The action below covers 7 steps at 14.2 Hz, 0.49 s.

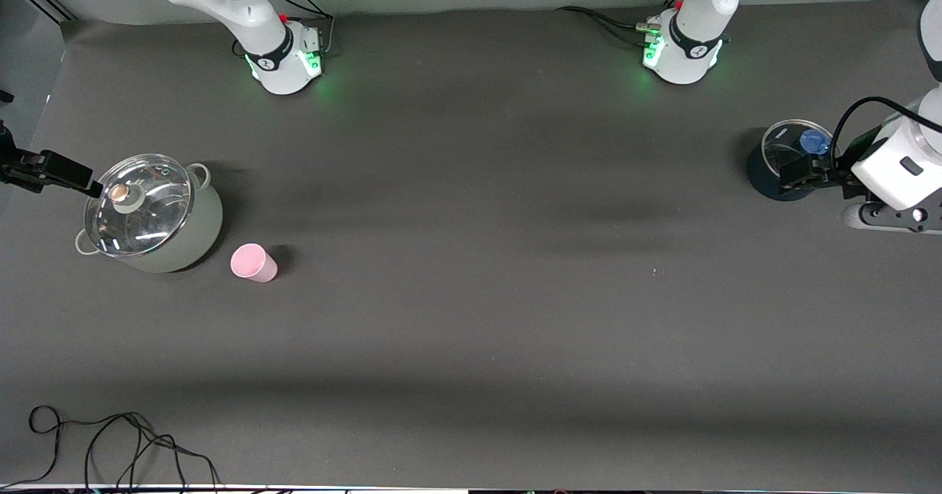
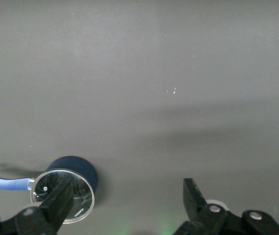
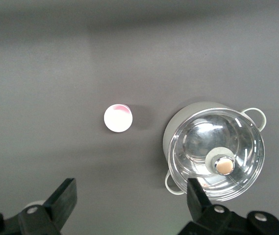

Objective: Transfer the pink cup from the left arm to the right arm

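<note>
The pink cup (image 1: 254,262) stands upright on the dark table beside a grey pot, on the pot's side toward the left arm's end. It also shows from above in the right wrist view (image 3: 118,118). My right gripper (image 1: 82,182) is open and empty, up in the air over the pot's edge at the right arm's end; its jaws stand wide apart in the right wrist view (image 3: 131,186). My left gripper (image 1: 804,172) is open and empty over a dark blue pot at the left arm's end, far from the cup; it shows wide open in the left wrist view (image 2: 128,186).
The grey pot (image 1: 193,238) has a glass lid (image 1: 140,203) and also shows in the right wrist view (image 3: 178,122). The dark blue pot (image 1: 773,181) with glass lid and blue handle shows in the left wrist view (image 2: 80,166). A black cable (image 1: 110,442) lies near the table's front edge.
</note>
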Available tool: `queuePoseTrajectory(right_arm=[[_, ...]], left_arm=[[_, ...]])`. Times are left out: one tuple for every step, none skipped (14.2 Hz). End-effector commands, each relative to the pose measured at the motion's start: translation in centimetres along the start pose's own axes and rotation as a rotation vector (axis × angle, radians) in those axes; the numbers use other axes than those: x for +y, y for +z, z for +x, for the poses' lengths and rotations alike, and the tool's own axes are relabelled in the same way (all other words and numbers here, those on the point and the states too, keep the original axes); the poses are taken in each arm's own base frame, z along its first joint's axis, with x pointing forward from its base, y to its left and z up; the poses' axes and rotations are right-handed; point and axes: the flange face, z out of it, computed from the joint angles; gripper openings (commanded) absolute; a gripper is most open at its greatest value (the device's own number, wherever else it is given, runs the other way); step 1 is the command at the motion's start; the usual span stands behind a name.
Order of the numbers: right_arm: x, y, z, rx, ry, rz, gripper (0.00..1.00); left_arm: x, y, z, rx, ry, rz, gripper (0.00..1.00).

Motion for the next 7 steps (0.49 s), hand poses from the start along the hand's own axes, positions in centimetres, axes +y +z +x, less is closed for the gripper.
queuePoseTrajectory(right_arm=[[0.1, -0.5, 0.0, -0.004, -0.015, -0.015, 1.0], [0.2, -0.5, -0.1, -0.006, -0.014, -0.014, 1.0], [0.8, -0.4, -0.2, -0.008, -0.005, -0.01, 0.99], [1.7, -0.5, -0.2, -0.006, 0.012, -0.008, 1.0], [1.0, -0.8, -0.4, -0.001, -0.003, -0.005, 0.99], [1.3, -1.2, -0.6, 0.007, 0.003, 0.0, 1.0], [1.0, -1.5, -0.7, 0.013, -0.005, 0.001, 1.0]], left_arm=[[0.1, -0.7, 0.2, 0.014, -0.013, -0.006, 0.99], [0.1, -0.6, 0.2, 0.011, -0.01, -0.006, 0.99], [0.1, -0.6, 0.2, 0.01, -0.008, -0.006, 0.99], [0.1, -0.6, 0.2, 0.01, -0.008, -0.006, 0.99], [0.1, -0.6, 0.2, 0.01, -0.008, -0.006, 0.99], [0.1, -0.6, 0.1, 0.01, -0.008, -0.005, 0.99], [0.0, -0.6, 0.1, 0.007, -0.008, -0.005, 0.99]])
